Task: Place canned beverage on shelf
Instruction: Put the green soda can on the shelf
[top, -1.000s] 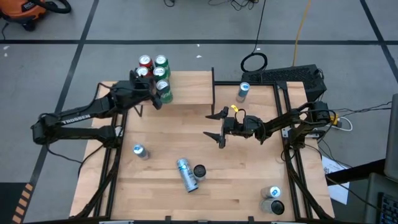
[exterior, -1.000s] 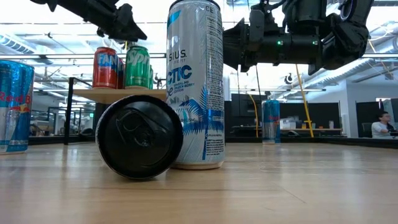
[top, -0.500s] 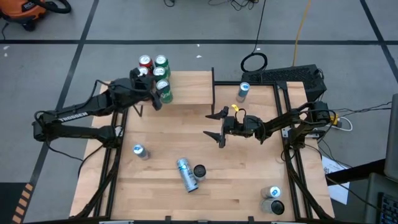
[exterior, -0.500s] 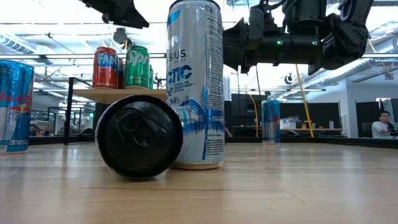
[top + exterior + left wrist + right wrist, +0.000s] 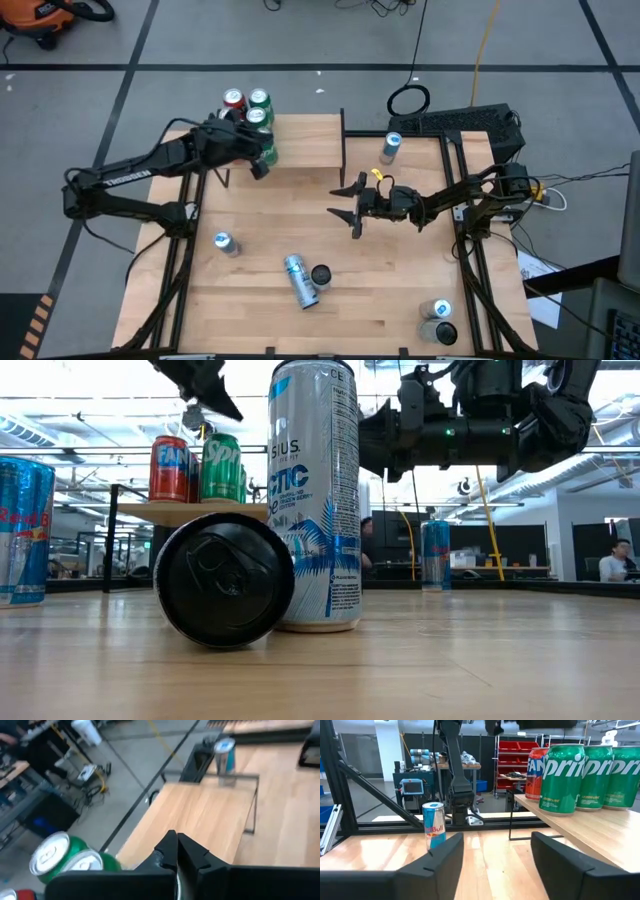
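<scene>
shelf (image 5: pixel 300 148) with soda cans (image 5: pixel 256 110)

Wood table (image 5: pixel 400 290), shelf (image 5: pixel 305 143) at far edge: light board on black uprights. On shelf, left end: red cans (image 5: pixel 234 99) + green cans (image 5: pixel 259 98) clustered upright, rest of board bare. On table: blue can (image 5: pixel 391 147) upright just right of shelf, blue can (image 5: pixel 225 243) upright near left edge, white/blue tall can (image 5: pixel 298 280) lying w/ black can (image 5: pixel 321 275) touching it, 2 more cans (image 5: pixel 438 322) at near right corner.
</scene>
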